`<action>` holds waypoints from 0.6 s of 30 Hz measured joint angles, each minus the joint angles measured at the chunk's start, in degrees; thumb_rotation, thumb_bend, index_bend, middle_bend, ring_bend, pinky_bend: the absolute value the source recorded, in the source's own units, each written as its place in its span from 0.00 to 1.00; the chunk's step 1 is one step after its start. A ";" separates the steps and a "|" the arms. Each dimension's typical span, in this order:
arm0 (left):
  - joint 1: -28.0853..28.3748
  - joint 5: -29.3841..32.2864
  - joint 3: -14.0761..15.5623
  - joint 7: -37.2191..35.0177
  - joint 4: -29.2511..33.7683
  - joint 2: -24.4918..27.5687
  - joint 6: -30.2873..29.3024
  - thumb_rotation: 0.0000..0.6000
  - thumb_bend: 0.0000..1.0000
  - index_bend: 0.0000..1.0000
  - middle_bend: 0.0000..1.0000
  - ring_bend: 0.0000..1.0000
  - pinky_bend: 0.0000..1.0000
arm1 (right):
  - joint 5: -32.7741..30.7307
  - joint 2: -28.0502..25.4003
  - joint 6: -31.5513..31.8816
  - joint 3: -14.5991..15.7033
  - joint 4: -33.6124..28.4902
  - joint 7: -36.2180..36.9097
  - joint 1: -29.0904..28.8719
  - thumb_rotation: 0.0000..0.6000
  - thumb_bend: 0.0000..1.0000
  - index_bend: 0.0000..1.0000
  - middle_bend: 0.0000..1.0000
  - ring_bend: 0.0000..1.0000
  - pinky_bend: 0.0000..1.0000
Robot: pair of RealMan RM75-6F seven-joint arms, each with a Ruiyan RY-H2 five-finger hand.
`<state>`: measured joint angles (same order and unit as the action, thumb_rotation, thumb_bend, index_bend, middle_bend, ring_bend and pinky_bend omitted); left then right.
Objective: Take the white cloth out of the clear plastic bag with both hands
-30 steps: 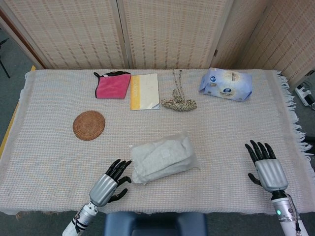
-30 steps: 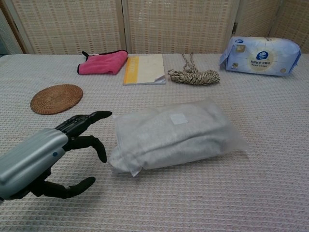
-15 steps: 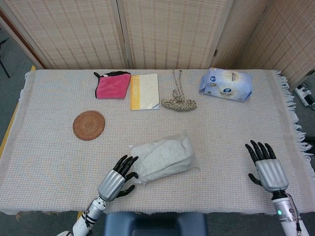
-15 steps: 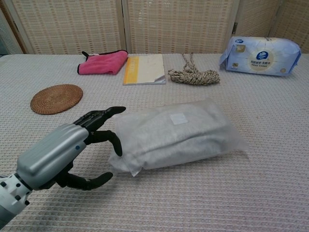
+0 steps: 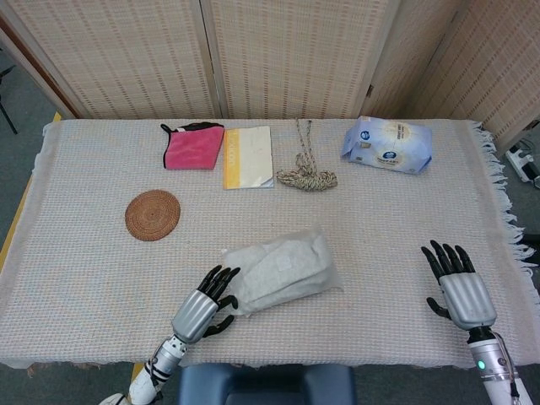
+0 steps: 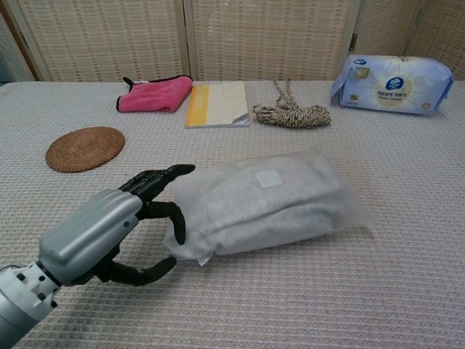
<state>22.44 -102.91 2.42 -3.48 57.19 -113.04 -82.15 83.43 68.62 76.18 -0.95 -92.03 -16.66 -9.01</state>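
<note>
The clear plastic bag (image 5: 280, 272) with the folded white cloth inside lies flat at the front middle of the table, and in the chest view the bag (image 6: 269, 200) fills the centre. My left hand (image 5: 205, 302) is at the bag's left end with its fingers apart. In the chest view the left hand (image 6: 109, 233) has its fingertips (image 6: 173, 172) against the bag's left edge and its thumb low by the near corner, without a closed grip. My right hand (image 5: 460, 287) hovers open over the table's front right, well apart from the bag.
Along the back stand a pink cloth (image 5: 194, 146), a yellow booklet (image 5: 248, 157), a coiled rope (image 5: 307, 175) and a blue tissue pack (image 5: 388, 144). A round wicker coaster (image 5: 153, 214) lies left of the bag. The table's fringed edge runs just right of my right hand.
My left hand has moved right and forward until its fingers reach the bag's left end. The bag has not shifted, and the right hand has barely moved.
</note>
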 measured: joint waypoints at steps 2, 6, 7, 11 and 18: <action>0.26 0.22 -0.18 -0.51 -0.81 -0.49 -0.23 1.00 0.39 0.56 0.06 0.00 0.00 | 0.01 -0.09 -0.02 0.02 -0.05 0.15 -0.01 1.00 0.18 0.00 0.00 0.00 0.00; 0.59 0.43 -0.04 -1.48 -1.79 -1.03 -0.63 1.00 0.40 0.58 0.07 0.00 0.00 | 0.04 -0.30 0.11 -0.06 -0.12 0.52 0.01 1.00 0.18 0.00 0.00 0.00 0.00; 0.64 0.48 0.12 -1.72 -1.88 -1.13 -0.63 1.00 0.40 0.59 0.07 0.00 0.00 | -0.04 -0.29 0.12 -0.09 -0.10 0.52 0.01 1.00 0.18 0.00 0.00 0.00 0.00; 0.83 0.53 0.67 -2.32 -1.82 -1.46 -0.69 1.00 0.41 0.60 0.07 0.00 0.00 | -0.09 -0.24 0.04 -0.08 -0.10 0.41 -0.02 1.00 0.18 0.00 0.00 0.00 0.00; 1.26 0.84 0.63 -2.49 -2.58 -2.35 -0.97 1.00 0.46 0.63 0.08 0.00 0.00 | -0.09 -0.34 0.12 -0.08 -0.15 0.57 0.00 1.00 0.18 0.00 0.00 0.00 0.00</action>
<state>23.70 -102.07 3.05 -5.97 54.62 -115.39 -83.12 83.35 68.28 76.30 -1.04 -92.18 -16.08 -9.01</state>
